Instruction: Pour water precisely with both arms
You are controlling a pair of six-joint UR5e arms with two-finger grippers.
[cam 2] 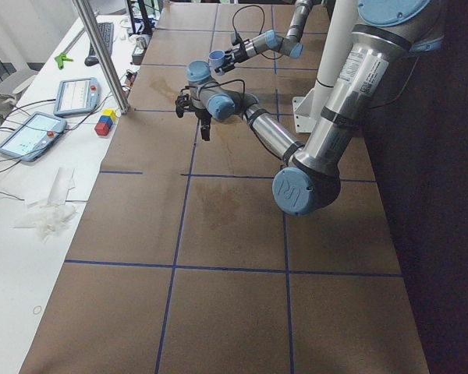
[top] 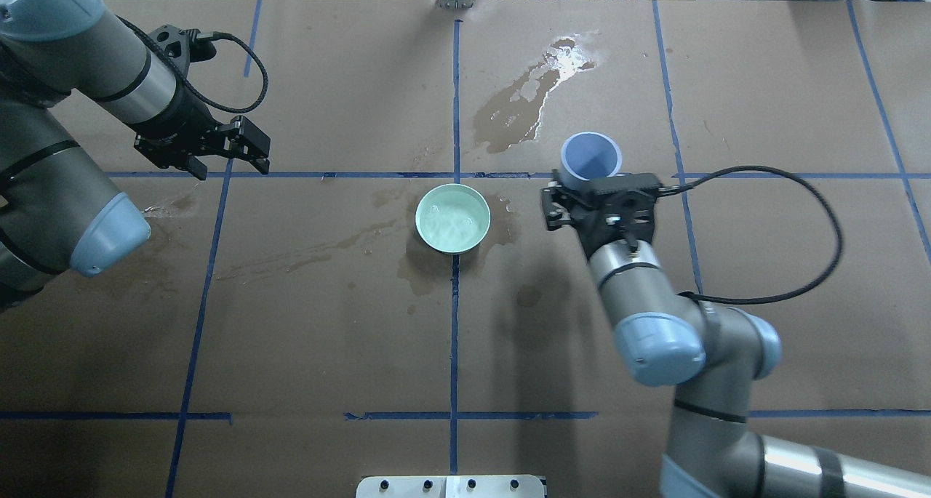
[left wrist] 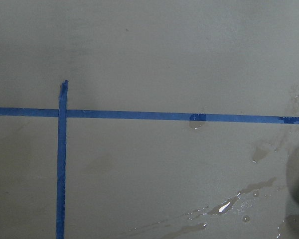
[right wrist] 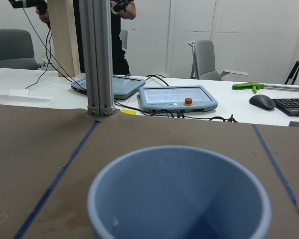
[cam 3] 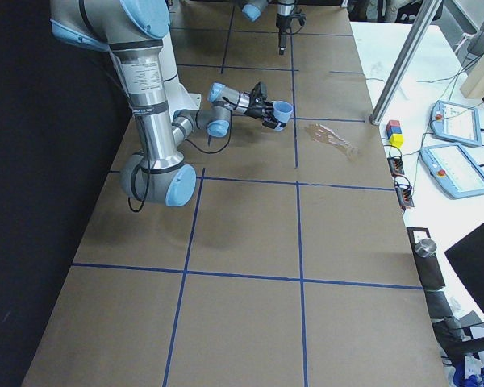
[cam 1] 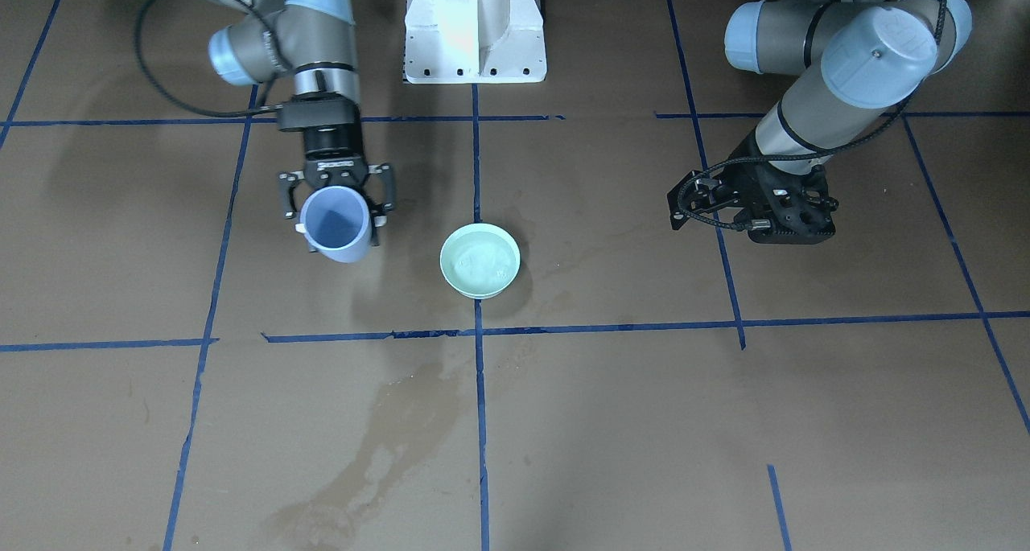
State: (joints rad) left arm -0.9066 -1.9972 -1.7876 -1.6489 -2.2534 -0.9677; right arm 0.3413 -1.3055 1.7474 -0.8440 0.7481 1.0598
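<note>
Beside bowl (cam 1: 480, 291): right gripper (cam 1: 338, 201) around cup (cam 1: 336, 228)

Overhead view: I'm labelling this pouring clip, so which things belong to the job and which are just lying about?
In the job:
blue cup, clamped in the right gripper
mint-green bowl holding water
left gripper, open and empty

Lying about:
wet stains
coloured blocks
touchscreen pendants
keyboard
</note>
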